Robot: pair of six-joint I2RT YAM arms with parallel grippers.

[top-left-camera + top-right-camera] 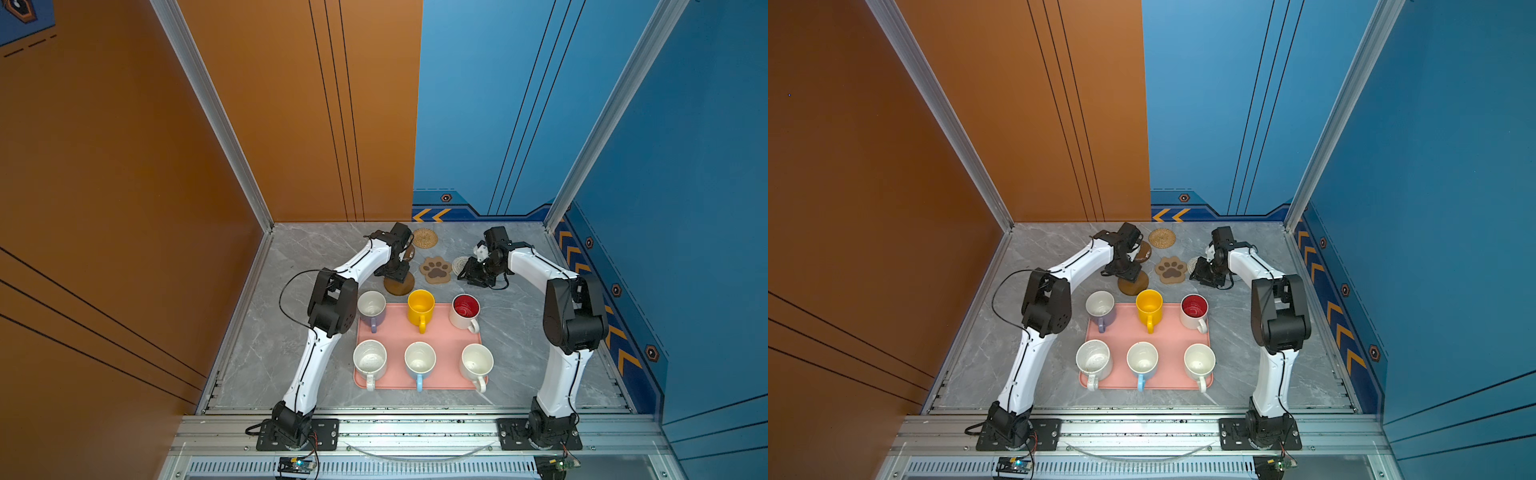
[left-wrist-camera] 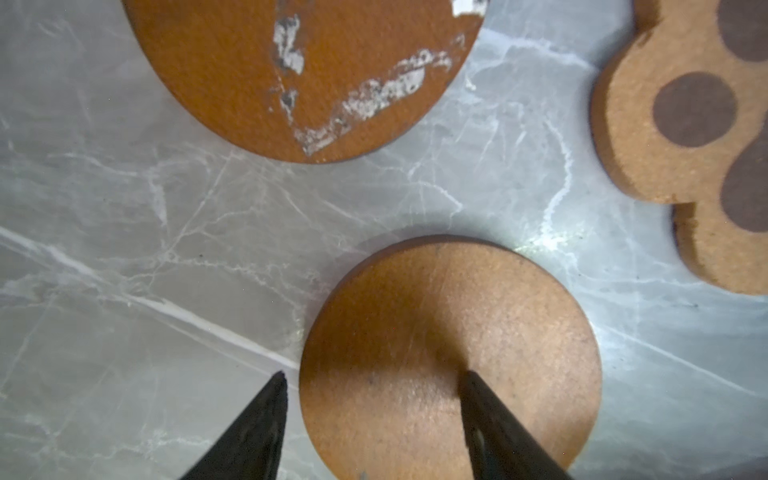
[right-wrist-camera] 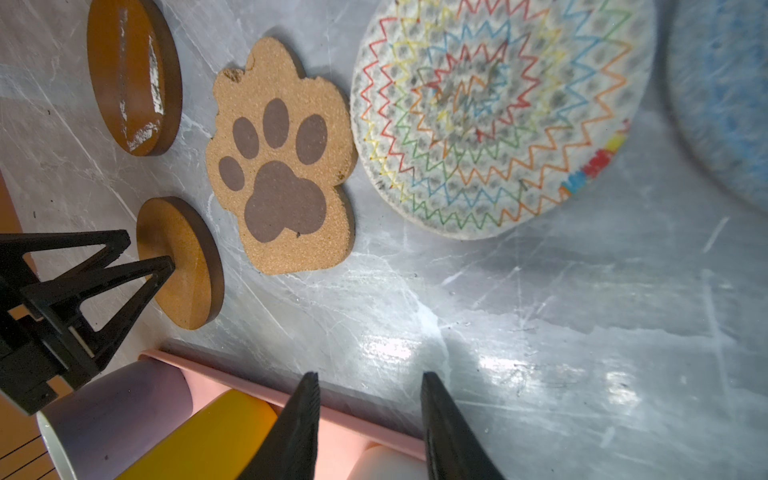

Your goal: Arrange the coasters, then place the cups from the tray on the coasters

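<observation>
Top views both give me the gray surface [image 1: 515,340] with the pink tray [image 1: 444,349] low centre, all six cups [image 1: 420,359] standing on it. Above the tray: rattan coaster [image 1: 424,237], paw coaster [image 1: 435,269], and brown disc [image 1: 400,289] nearest the tray. Left hand [image 2: 374,374] is wide, one tip over that disc, one off its edge; I see nothing gripped. Right hand [image 3: 370,376] stands narrow and empty near the white woven coaster [image 3: 490,112].

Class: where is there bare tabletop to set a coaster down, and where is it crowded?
Bare table lies between the tray and the right arm, and in the back-left corner beyond the left arm. Crowded: the back centre, where paw coaster, brown disc and rattan coaster cluster; six mugs fill the tray.
</observation>
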